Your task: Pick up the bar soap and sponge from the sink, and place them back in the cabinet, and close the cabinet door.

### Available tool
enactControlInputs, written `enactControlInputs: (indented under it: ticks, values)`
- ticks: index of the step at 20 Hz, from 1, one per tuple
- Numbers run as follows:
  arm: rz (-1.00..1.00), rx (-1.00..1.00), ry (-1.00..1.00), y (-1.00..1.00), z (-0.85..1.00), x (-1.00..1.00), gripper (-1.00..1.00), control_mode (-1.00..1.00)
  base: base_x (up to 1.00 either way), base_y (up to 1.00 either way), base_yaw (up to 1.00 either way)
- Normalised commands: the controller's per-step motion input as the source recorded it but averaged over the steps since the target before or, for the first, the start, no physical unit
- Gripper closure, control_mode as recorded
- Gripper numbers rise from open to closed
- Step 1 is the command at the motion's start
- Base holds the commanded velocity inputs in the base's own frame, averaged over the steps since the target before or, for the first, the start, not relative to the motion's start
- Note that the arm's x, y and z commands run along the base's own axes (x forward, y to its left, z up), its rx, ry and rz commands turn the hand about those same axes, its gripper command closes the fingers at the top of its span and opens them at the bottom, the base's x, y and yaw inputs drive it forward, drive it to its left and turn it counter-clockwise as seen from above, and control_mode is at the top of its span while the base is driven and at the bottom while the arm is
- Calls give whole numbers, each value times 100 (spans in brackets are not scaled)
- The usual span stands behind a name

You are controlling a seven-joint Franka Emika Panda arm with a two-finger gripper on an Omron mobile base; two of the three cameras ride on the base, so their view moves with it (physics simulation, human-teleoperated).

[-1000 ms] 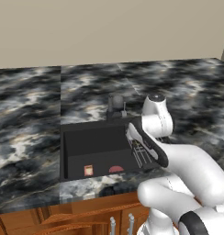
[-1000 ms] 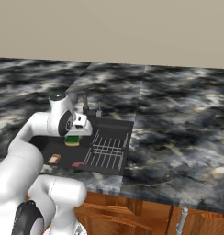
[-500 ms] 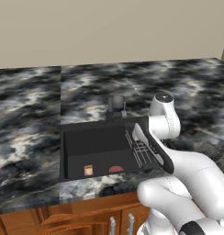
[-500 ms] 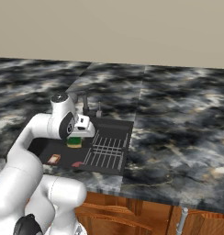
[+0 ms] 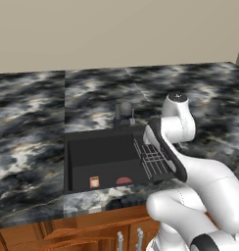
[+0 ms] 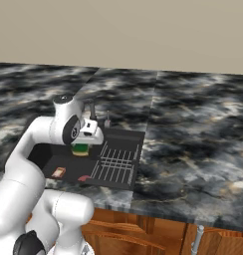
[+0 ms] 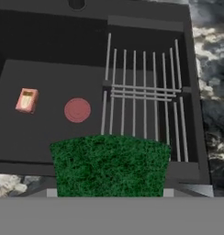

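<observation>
My gripper (image 6: 83, 142) is shut on the sponge (image 6: 80, 149), a green block with a yellow layer beneath, and holds it above the left part of the black sink (image 6: 48, 160). In the hand view the sponge (image 7: 109, 165) hangs between the fingers, over the near rim of the sink (image 7: 22, 151). On the basin floor lie a small orange rectangle (image 7: 26, 100) and a pink rounded piece (image 7: 77, 110); I cannot tell which one is the bar soap. The cabinet and its door are in view.
A grey wire rack (image 7: 141, 96) fills the right side of the basin. The dark faucet (image 5: 124, 112) stands at the back rim. Black marbled countertop (image 6: 193, 134) surrounds the sink. Wooden drawer fronts (image 5: 87, 235) run below the front edge.
The arm's upper joint has swung slightly to the right and up in the left base view. The sponge stays gripped at nearly the same spot over the sink.
</observation>
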Motion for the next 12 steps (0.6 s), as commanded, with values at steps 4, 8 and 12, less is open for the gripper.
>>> enactControlInputs:
  ticks: [4, 8, 12]
  values:
    - [0, 1, 0, -15, 40, -10, 100, -100, 0, 0, 0]
    - [0, 1, 0, -9, 39, -8, 100, -100, 0, 0, 0]
    - [0, 0, 0, 0, 39, -14, 100, -100, 0, 0, 0]
